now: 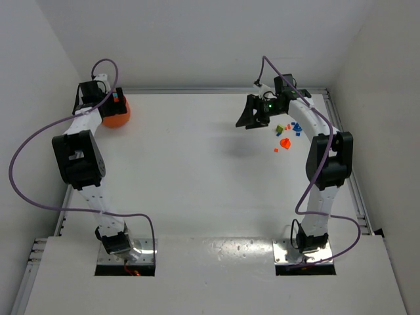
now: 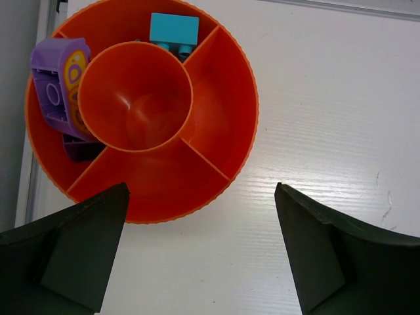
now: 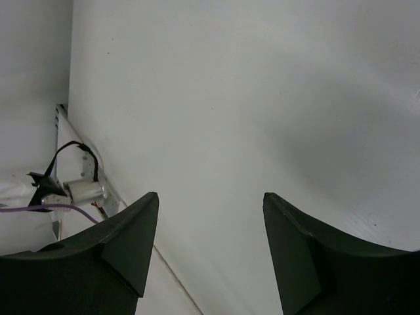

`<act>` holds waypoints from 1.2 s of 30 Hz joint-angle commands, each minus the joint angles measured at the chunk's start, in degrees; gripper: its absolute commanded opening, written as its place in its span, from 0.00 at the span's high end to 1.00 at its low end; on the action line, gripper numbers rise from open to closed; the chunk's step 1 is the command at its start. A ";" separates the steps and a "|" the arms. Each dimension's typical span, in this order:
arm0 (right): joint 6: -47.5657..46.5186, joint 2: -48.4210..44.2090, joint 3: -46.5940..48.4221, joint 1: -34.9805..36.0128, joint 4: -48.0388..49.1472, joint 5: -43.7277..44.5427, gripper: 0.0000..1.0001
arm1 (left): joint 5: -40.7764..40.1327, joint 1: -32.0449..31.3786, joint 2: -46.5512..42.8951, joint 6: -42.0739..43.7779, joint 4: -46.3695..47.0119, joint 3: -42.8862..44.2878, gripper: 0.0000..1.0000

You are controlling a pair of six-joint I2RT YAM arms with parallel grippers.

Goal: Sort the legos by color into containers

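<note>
The orange container is a round bowl split into compartments around a centre cup. A teal lego lies in its far compartment, and a purple lego with a darker piece lies in the left one. My left gripper hangs open over the bowl's near rim, holding nothing. In the top view the bowl sits at the back left. Loose legos in yellow-green, blue, orange and red lie at the back right. My right gripper is open and empty just left of them, above the table.
The table's back rail and side walls close in around both arms. A purple cable loops off the left arm. A small metal fitting with wires shows at the table edge in the right wrist view.
</note>
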 commanded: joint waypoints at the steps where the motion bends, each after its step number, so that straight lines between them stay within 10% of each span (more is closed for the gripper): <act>1: -1.30 0.14 -0.02 0.36 0.79 -0.22 0.34 | 0.28 0.89 -3.68 0.72 1.01 -0.30 0.01; 30: -1.30 -0.92 -0.02 0.36 0.79 -0.22 0.34 | 14.42 1.50 -22.84 -0.34 2.34 -10.49 0.01; 36: -5.07 -2.14 0.59 -0.69 -1.06 14.78 0.38 | 17.43 -0.16 -29.16 0.19 -3.56 -12.68 0.01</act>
